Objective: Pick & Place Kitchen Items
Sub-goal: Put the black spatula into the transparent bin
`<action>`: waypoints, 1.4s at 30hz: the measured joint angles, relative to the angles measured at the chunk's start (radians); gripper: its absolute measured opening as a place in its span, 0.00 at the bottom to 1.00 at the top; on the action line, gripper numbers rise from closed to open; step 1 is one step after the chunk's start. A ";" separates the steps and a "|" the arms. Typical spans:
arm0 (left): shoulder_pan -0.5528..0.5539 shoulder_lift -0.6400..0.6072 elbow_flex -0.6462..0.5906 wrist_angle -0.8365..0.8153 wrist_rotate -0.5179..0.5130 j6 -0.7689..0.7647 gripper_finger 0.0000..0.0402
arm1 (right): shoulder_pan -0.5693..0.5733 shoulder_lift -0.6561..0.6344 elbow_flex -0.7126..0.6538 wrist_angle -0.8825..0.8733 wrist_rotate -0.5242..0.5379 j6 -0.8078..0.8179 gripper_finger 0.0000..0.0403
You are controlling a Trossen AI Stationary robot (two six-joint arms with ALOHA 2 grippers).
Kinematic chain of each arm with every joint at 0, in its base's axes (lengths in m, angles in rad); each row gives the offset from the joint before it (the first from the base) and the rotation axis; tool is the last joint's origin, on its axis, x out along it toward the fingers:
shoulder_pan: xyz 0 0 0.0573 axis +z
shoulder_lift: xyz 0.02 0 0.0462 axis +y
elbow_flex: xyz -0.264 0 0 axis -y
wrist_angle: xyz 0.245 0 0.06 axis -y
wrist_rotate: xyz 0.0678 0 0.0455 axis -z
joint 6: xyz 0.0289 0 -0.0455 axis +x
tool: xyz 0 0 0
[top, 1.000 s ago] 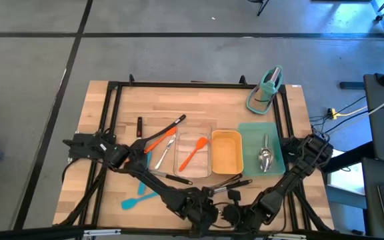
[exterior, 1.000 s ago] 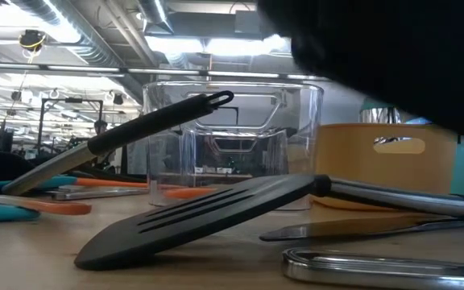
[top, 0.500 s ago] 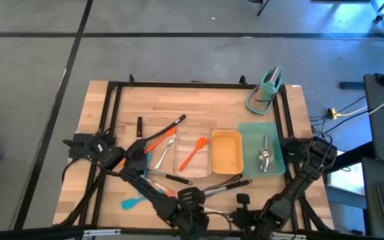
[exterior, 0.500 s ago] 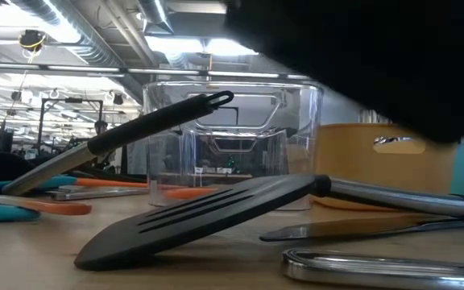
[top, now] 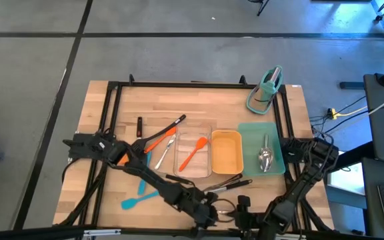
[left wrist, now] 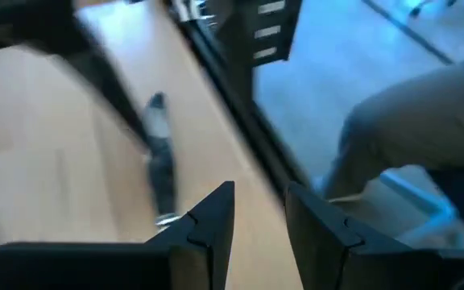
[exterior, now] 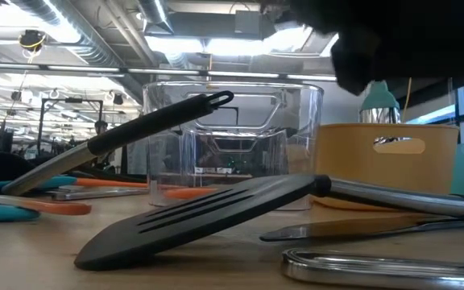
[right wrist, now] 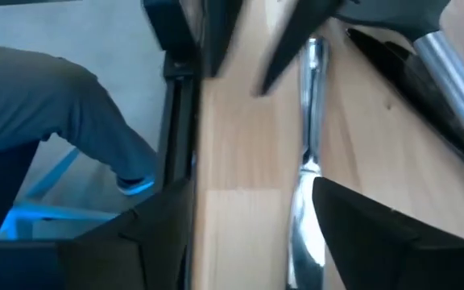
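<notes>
**Both grippers low at the near table edge, over loose utensils**

You see the wooden table (top: 112, 110) from above with both arms reaching to its near edge. The left gripper (top: 209, 212) sits near-centre; in its wrist view the two fingers (left wrist: 212, 221) stand a narrow gap apart with nothing between them, over bare wood beside a blurred steel handle (left wrist: 161, 165). The right gripper (top: 243, 202) lies just to its right; its wrist view shows the fingers (right wrist: 377, 221) spread wide and empty, with a shiny steel utensil (right wrist: 306, 193) lying on the table between them.

The kitchen items are distributed as follows. An orange spatula (top: 193, 155) lies inside the clear tray (top: 210, 130). To the left of that tray lie a black-handled turner (top: 169, 128) and a second orange utensil (top: 150, 143). A steel spoon (top: 265, 157) rests on the teal mat (top: 249, 133), right of the yellow tray (top: 227, 152). A blue spatula (top: 137, 199) lies near-left on the table. In the low view, a black slotted turner (exterior: 208, 213) lies nearest, its blade tilted down to the wood, in front of the clear tray. A teal stand (top: 267, 89) occupies the far right corner.

A person's trousered leg (right wrist: 47, 105) shows beyond the table's near edge.
</notes>
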 joint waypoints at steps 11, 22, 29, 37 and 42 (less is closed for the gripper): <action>-0.010 -0.030 -0.218 0.342 -0.110 0.030 0.27 | 0.029 0.000 0.000 -0.008 0.094 0.024 0.64; 0.049 -0.049 -0.368 0.537 -0.026 -0.013 0.27 | 0.024 0.001 0.000 -0.105 0.153 0.076 0.64; 0.016 -0.048 -0.368 0.525 -0.162 -0.047 0.28 | 0.022 0.001 0.000 -0.193 0.165 0.152 0.64; -0.010 -0.013 -0.368 0.536 -0.190 -0.037 0.27 | 0.016 0.001 0.000 -0.200 0.205 0.142 0.64; -0.009 0.007 -0.367 0.594 -0.150 -0.030 0.28 | 0.011 0.001 0.000 -0.197 0.206 0.136 0.64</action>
